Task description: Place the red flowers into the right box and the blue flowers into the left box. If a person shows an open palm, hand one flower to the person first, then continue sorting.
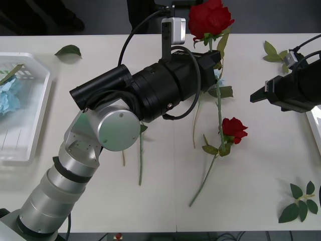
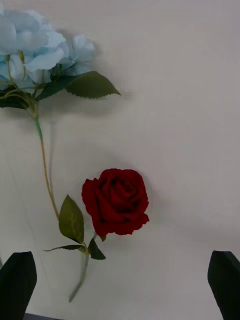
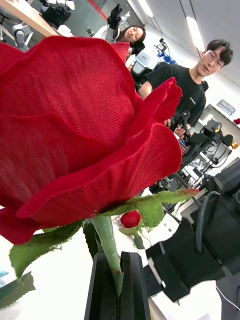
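My left gripper (image 3: 118,280) is shut on the green stem of a red flower (image 3: 75,135), holding it upright. In the front view that rose (image 1: 210,18) stands above the table's far edge, over the left arm's end. A second red flower (image 1: 233,129) lies on the table to the right of the middle, and my right gripper (image 2: 122,256) hovers open above it (image 2: 118,201). A blue flower (image 2: 40,47) lies beside that rose, mostly hidden under the left arm in the front view. The left box (image 1: 41,108) holds another blue flower (image 1: 7,96). The right box (image 1: 316,125) shows as an edge.
Loose green leaf sprigs lie at the far left (image 1: 68,50), far right (image 1: 273,52) and near right (image 1: 301,202). The left arm (image 1: 120,125) stretches diagonally across the table's middle. The right arm (image 1: 293,89) hangs over the right side.
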Controlling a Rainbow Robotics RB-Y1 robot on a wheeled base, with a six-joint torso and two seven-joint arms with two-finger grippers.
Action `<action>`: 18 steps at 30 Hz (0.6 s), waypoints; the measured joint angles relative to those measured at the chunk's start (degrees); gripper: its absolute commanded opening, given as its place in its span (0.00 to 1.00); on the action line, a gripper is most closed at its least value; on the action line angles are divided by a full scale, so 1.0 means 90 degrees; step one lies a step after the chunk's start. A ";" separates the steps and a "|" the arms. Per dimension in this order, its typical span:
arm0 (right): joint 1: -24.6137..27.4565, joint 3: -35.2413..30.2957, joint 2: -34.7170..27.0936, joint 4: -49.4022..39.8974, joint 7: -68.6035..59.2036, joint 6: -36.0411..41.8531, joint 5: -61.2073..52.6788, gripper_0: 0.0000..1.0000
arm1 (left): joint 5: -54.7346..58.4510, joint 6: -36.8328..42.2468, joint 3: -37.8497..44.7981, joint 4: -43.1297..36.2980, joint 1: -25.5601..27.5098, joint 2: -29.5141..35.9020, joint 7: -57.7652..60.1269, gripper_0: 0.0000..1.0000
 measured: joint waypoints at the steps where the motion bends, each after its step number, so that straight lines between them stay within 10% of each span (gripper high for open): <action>1: 0.0000 0.0004 0.0000 -0.0004 0.0000 0.0024 0.0000 1.00 | 0.0000 0.0000 0.0000 0.0000 0.0000 0.0000 0.0000 0.00; 18: 0.0000 -0.1448 0.0000 -0.0491 0.1483 0.0720 -0.2704 1.00 | 0.0004 0.0000 0.0000 0.0000 0.0000 0.0000 -0.0003 0.00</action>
